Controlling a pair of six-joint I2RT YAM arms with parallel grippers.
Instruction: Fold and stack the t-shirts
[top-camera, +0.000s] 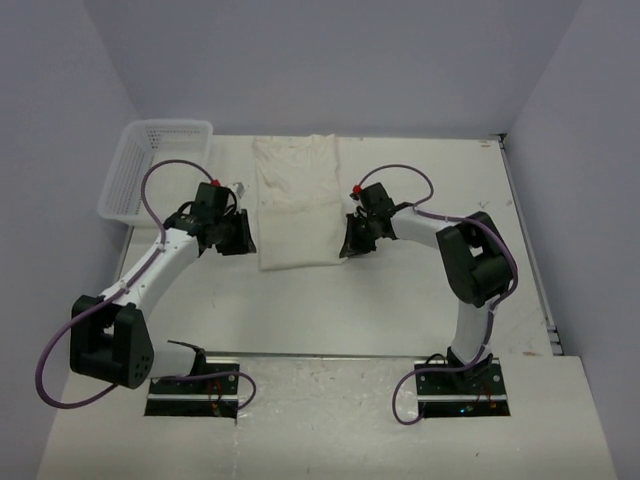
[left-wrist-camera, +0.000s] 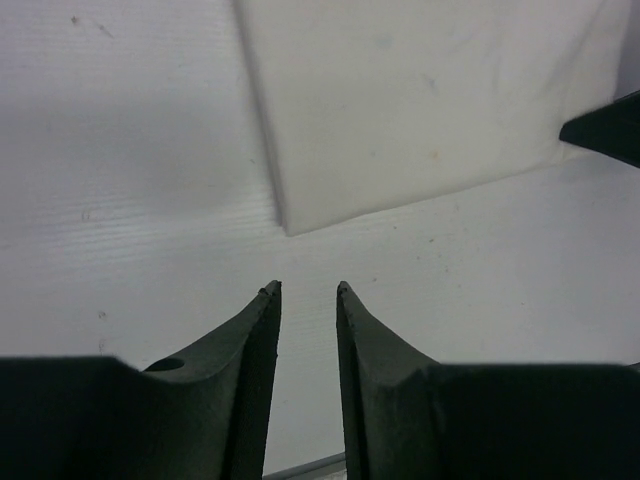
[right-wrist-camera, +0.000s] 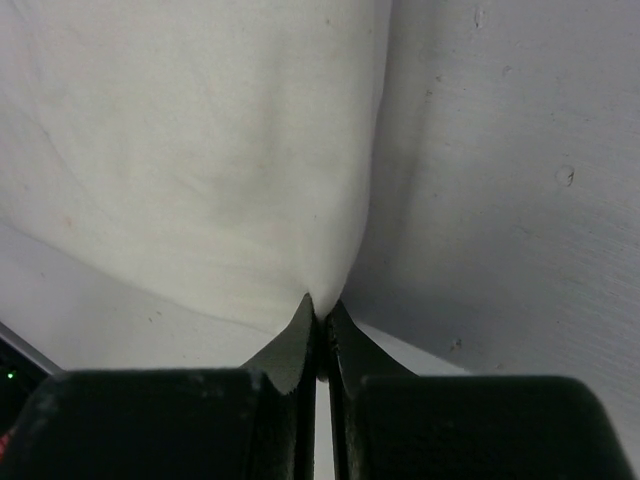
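A cream t-shirt lies on the white table, folded into a long strip that runs from the back edge toward the middle. My right gripper is shut on the shirt's near right corner, which is pulled up between the fingertips. My left gripper is open and empty, just off the near left corner, not touching it. The left fingers hover over bare table.
A white mesh basket stands at the back left of the table. The table's right edge and a metal rail run down the right side. The right gripper's tip shows at the right edge of the left wrist view.
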